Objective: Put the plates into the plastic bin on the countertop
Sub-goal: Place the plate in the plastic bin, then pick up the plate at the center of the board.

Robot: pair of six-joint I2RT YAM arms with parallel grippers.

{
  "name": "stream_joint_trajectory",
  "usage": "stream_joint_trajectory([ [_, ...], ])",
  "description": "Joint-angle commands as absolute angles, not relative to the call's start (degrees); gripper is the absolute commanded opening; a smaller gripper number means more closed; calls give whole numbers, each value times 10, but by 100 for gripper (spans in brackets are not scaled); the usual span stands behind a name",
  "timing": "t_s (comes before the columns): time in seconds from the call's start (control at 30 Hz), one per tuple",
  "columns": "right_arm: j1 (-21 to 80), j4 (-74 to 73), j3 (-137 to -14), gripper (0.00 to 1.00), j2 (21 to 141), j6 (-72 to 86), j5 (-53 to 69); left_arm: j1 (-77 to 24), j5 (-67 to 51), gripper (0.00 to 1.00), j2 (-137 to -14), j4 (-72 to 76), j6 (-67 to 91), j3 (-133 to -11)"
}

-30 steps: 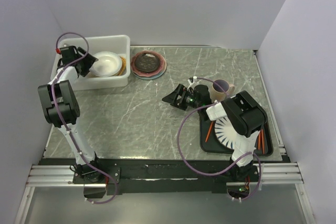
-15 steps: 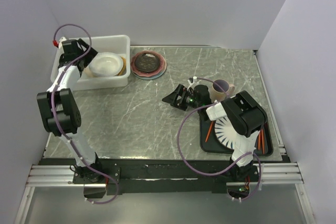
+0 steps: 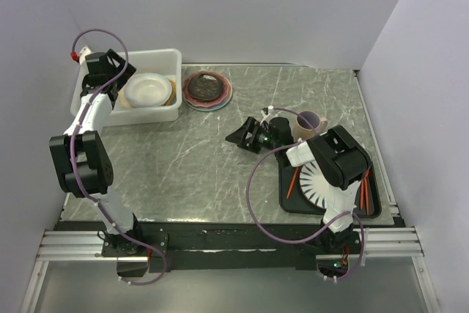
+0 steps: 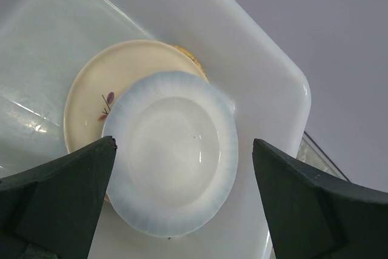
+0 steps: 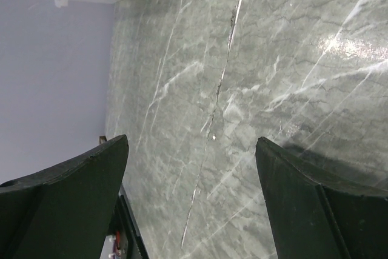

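1. The grey-green marble-look worktop (image 3: pixel 198 159) is carrying everything. Its near edge is disappearing behind my arm bases in the top view.
2. The translucent white rectangular plastic bin (image 3: pixel 157 56) is sitting at the far left corner. Its deep walls are keeping the stack together, I judge, and they are also hiding how many plates are lying inside.
3. The black rectangular tray (image 3: pixel 287 199) is lying by my right arm, which is covering part of it. It is not something I am meant to move.
4. The round dark brown plate (image 3: pixel 207 89) is waiting on the worktop just beside the bin. There are more plates under it.
5. The round white plate (image 4: pixel 173 165) is resting in the bin on a round tan-gold plate (image 4: pixel 109 83). A sliver of orange is peeking out beyond them, too small to identify.
6. My left gripper (image 4: pixel 183 150) is hovering over the bin with its jaws spread wide, holding nothing.
7. My right gripper (image 5: pixel 191 144) is also hanging open and empty, low over bare worktop, well apart from the bin.
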State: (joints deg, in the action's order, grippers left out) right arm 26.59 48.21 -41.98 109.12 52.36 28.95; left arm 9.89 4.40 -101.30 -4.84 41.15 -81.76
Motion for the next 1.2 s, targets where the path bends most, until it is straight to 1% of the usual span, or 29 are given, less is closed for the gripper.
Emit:
stream_joint_trajectory([
  [0.0, 265, 493, -439, 92, 1098, 510, 287, 87, 50, 99, -981, -19, 403, -813],
  [0.17, 264, 464, -455, 92, 1098, 496, 277, 62, 48, 99, -966, -24, 396, -816],
  [0.3, 263, 428, -475, 92, 1089, 467, 265, 23, 30, 99, -960, -21, 396, -817],
  [0.5, 259, 360, -532, 91, 1086, 429, 231, -39, 12, 99, -927, 15, 394, -780],
  [0.63, 255, 272, -632, 91, 1115, 404, 205, -58, -3, 99, -904, 35, 392, -737],
  [0.73, 251, 245, -688, 91, 1135, 396, 192, -62, -10, 99, -890, 48, 396, -712],
  [1.0, 230, 190, -828, 88, 1210, 398, 193, -67, -58, 99, -889, 59, 394, -693],
  [1.17, 223, 129, -928, 85, 1255, 403, 167, -76, -103, 99, -882, 125, 403, -647],
])
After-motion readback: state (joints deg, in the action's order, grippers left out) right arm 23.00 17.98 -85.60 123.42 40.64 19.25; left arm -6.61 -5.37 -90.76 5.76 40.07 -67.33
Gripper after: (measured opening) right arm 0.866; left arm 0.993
